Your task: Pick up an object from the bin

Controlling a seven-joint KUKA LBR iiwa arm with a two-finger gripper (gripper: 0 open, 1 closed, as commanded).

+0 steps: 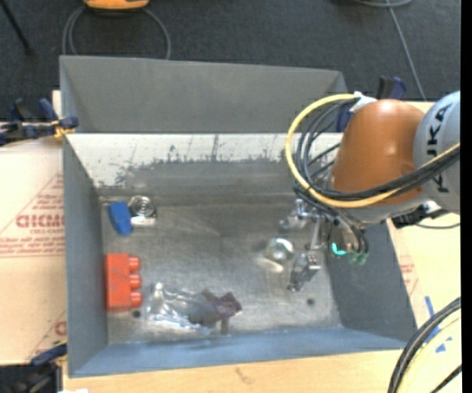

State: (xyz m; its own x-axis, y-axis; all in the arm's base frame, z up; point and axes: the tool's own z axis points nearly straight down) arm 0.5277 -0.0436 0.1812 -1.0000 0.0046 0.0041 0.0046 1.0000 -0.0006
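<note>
Down low at the right of the bin with the gripper; cannot tell how wide open or whether holding anything. Just to its left, perhaps touching, a small silvery lump; probably calls for a short shift leftward

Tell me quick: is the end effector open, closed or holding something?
End effector: cannot be told; it is low at the right of the bin, beside a small pale shiny thing.
</note>
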